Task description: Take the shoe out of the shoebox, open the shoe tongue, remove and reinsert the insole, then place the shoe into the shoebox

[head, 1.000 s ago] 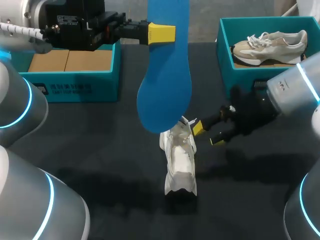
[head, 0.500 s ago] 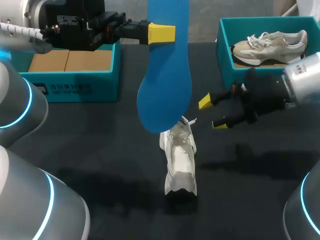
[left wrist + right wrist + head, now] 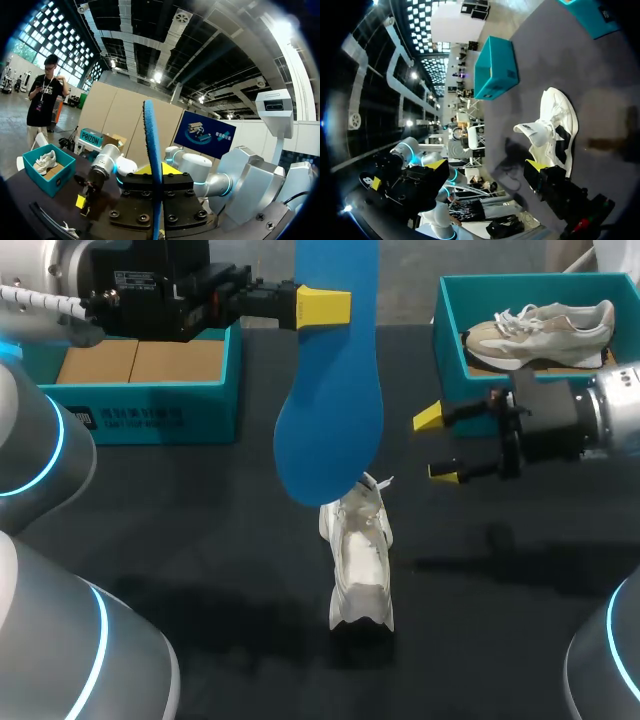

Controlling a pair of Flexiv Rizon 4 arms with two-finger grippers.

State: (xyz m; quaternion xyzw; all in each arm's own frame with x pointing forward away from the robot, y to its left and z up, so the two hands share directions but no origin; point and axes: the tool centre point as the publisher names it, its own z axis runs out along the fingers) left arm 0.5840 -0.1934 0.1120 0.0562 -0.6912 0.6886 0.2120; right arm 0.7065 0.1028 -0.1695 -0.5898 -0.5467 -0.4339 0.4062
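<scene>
The white shoe (image 3: 360,555) is standing on the table (image 3: 200,540), tongue open, under the blue insole (image 3: 332,390) that the left gripper (image 3: 325,305) is pinching. The right gripper (image 3: 436,445) is hanging beside the shoe, wide and empty. I think putting the insole back and boxing the shoe are left to do.

print 1: white lettering and a small square mark on the front wall of the teal cardboard shoebox (image 3: 150,418) at the left of the dark desk (image 3: 200,530), too small to read | print 2: white label strip on the black wrist housing of the left arm (image 3: 150,290), illegible | print 3: "POIZON" on the teal box in the background | nothing else legible
</scene>
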